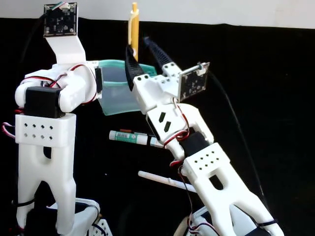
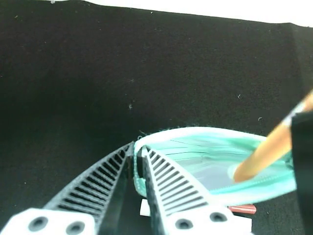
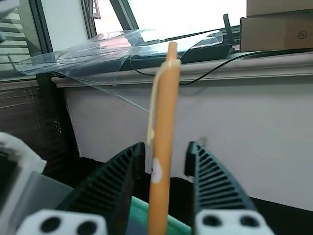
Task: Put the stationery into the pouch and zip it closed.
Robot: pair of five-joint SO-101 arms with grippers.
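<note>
Left tool (image 2: 137, 148) pinches the pouch (image 1: 116, 96) rim, mouth open. Right tool (image 3: 166, 145) stands parted around the orange pen (image 3: 164, 112), its tip inside. Beneath, marker (image 1: 129, 137) and white stick (image 1: 160, 179) lie on the desk (image 1: 275, 98); pouch unzipped.

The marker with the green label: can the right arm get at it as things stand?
Probably not directly. The marker lies partly beneath that arm, and the right gripper is up over the pouch with the orange pen between its open fingers.
</note>
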